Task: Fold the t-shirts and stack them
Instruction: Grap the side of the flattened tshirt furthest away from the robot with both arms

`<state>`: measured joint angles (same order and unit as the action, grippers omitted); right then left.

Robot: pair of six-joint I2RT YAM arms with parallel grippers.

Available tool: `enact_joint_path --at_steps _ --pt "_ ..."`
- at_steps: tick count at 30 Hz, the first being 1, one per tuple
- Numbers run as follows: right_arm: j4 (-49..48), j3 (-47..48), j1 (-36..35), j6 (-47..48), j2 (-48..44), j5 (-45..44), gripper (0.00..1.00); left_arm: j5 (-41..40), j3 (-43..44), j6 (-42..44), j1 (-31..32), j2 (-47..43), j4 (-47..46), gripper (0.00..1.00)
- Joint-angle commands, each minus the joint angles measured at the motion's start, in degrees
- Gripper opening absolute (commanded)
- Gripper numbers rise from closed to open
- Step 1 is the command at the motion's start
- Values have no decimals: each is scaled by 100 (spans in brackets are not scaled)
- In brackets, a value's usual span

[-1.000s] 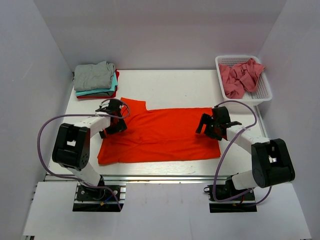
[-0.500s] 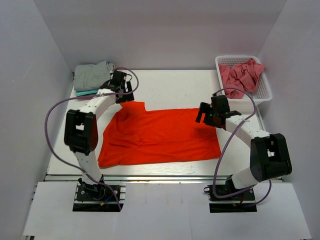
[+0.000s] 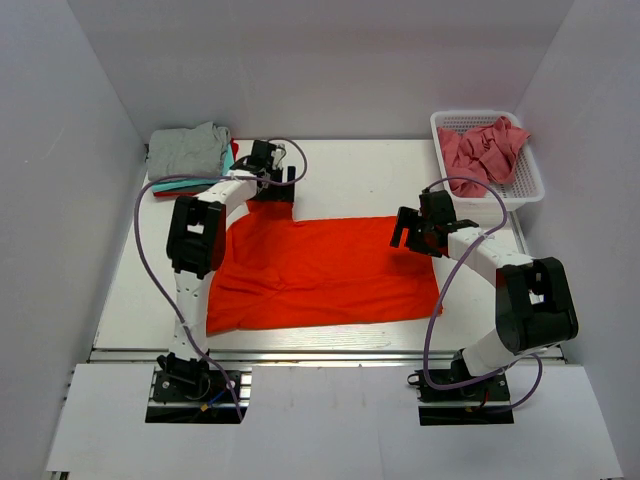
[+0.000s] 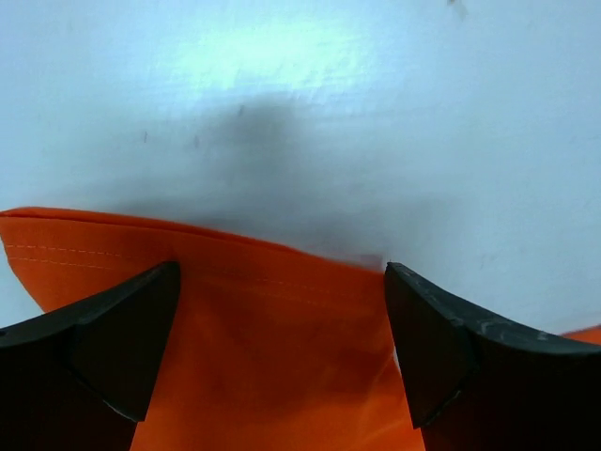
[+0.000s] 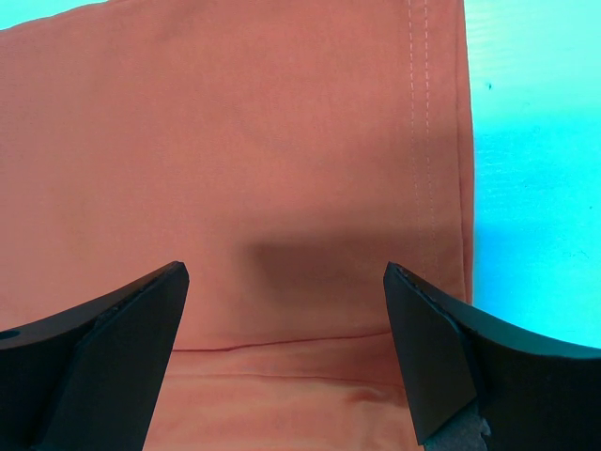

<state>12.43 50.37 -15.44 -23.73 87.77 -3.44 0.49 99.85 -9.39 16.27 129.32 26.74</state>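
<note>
A bright orange-red t-shirt [image 3: 320,275] lies spread flat across the middle of the table. My left gripper [image 3: 272,180] hangs open over its far left sleeve. In the left wrist view the sleeve's hem [image 4: 263,357] runs between the two black fingers [image 4: 113,338], with nothing clamped. My right gripper [image 3: 405,232] stands open above the shirt's far right corner. The right wrist view shows flat orange cloth [image 5: 282,141] under the spread jaws and the stitched hem [image 5: 427,141] at the right. Folded t-shirts [image 3: 188,152] are stacked at the back left, grey on top of teal and red.
A white mesh basket [image 3: 528,180] stands at the back right with crumpled dusty pink t-shirts [image 3: 480,150] in it. White walls close in the table on three sides. Purple cables loop from both arms.
My left arm has swung from the shirt's left side to its far sleeve, beside the stack. The shirt's left edge has shifted a little. The right gripper has edged slightly farther. Both stay open.
</note>
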Motion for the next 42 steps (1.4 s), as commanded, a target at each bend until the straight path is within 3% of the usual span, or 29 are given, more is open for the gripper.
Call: enact_joint_path --at_steps 1,11,19,25,29,42 --pt "-56 114 24 61 4 19 90 461 420 139 34 585 93 100" --pt "23 272 24 166 162 -139 90 505 1413 244 87 1236 112 100" --pt "-12 693 24 360 320 -60 90 759 905 877 87 201 -960 100" --pt "-65 948 24 342 355 -192 90 31 1044 606 -53 -372 -1040 100" --pt "40 1141 24 325 434 -402 90 -629 1563 605 -107 -30 -548 100" --pt "260 1432 24 369 654 -675 90 -841 2574 -45 -510 1165 -134 97"
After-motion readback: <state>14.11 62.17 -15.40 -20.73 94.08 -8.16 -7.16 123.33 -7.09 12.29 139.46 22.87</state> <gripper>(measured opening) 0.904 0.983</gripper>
